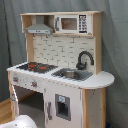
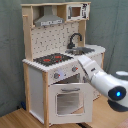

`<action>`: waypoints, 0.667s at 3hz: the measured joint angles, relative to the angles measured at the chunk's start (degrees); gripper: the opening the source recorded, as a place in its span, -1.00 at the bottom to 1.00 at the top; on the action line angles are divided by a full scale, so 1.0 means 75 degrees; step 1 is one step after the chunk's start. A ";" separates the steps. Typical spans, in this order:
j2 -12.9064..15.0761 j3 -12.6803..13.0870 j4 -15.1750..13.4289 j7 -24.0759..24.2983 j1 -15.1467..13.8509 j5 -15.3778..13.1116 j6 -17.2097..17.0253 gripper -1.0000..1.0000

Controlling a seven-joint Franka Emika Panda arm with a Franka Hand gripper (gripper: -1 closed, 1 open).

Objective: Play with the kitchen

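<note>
One oven door (image 2: 71, 98) is seen ajar on the kitchen (image 2: 60, 60), which stands on the wood floor before a grey curtain. Whether the gripper (image 2: 76, 68) is apart or together cannot be told. A slow, hinge-following pull is advised.

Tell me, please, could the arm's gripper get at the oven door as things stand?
Probably yes: in the second exterior view the gripper is already at the kitchen's front edge, just above the oven door, with nothing between them.
</note>
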 joint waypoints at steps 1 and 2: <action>0.0242 -0.0199 -0.0027 -0.0753 0.0007 0.0073 -0.0001 1.00; 0.0527 -0.0382 -0.0052 -0.1462 0.0010 0.0167 -0.0019 1.00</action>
